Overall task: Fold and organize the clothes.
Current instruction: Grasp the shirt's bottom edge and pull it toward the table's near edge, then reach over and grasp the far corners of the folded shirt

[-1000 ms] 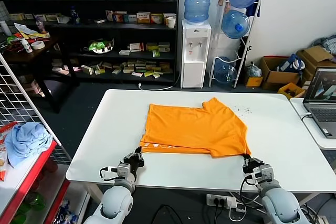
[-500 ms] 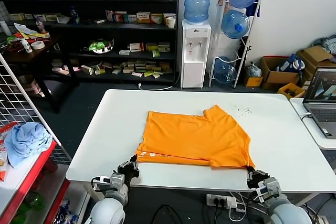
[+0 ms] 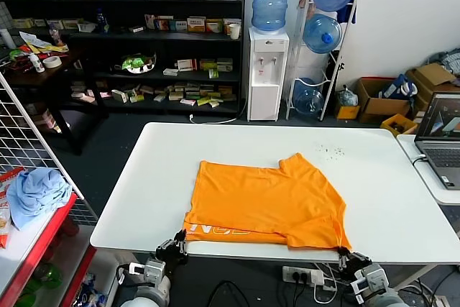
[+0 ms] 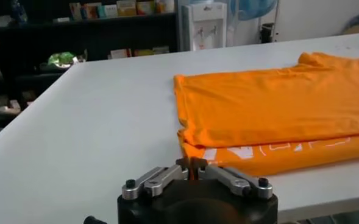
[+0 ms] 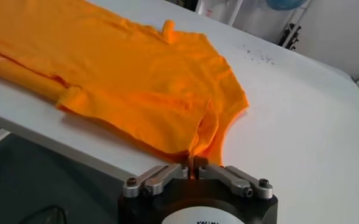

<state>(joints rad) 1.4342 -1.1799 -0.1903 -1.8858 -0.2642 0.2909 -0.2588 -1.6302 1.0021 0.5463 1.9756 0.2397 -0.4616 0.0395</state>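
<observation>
The orange T-shirt [image 3: 267,203] lies folded on the white table [image 3: 165,170], drawn up to the table's near edge, with a strip of faint white lettering showing along its front hem. One sleeve pokes out toward the far side of the table. The shirt's near-right corner reaches right to the table's edge.

The left gripper [image 3: 173,244] sits just below the shirt's near-left corner, at the table's edge; in the left wrist view [image 4: 192,168] its fingertips look pressed almost together, with the orange hem right at them, though whether they pinch the cloth I cannot tell. The right gripper [image 3: 351,258] hangs off the shirt's near-right corner; in the right wrist view [image 5: 192,164] its tips also meet nearly closed, right at that corner's point, grip again unclear.

Beyond the shirt stand dark shelves [image 3: 122,34] and a water dispenser [image 3: 267,70]. To the shirt's right sits a laptop [image 3: 440,138]; far to its left, a light blue cloth bundle [image 3: 34,192].
</observation>
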